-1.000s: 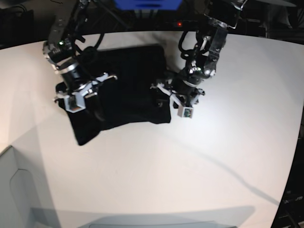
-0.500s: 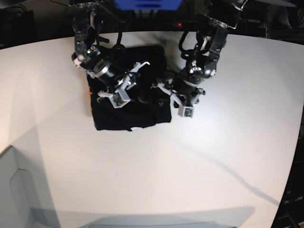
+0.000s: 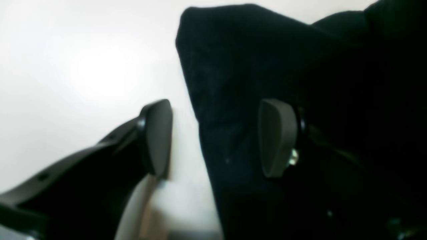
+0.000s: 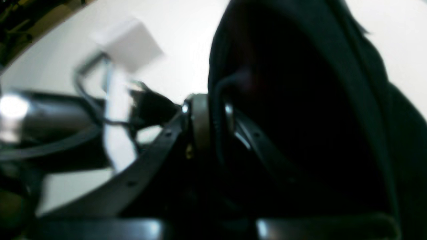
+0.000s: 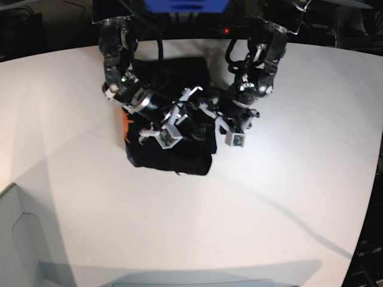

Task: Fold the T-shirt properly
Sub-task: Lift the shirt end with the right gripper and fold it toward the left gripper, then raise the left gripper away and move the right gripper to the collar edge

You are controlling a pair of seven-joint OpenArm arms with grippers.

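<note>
The black T-shirt lies folded into a compact bundle at the back middle of the white table. A strip of orange print shows at its left edge. My right gripper hangs over the middle of the bundle. In the right wrist view it is shut, with a fold of black cloth pinched between the pads. My left gripper sits at the bundle's right edge. It is open and straddles the shirt's edge, one pad above the table, the other over the cloth.
A pale grey bin stands at the front left corner. A blue object sits beyond the table's dark back edge. The two wrists are close together over the shirt.
My right arm has swung from the shirt's left side toward the right, carrying the held cloth over the rest. The bundle is now narrower. The left arm has barely moved.
</note>
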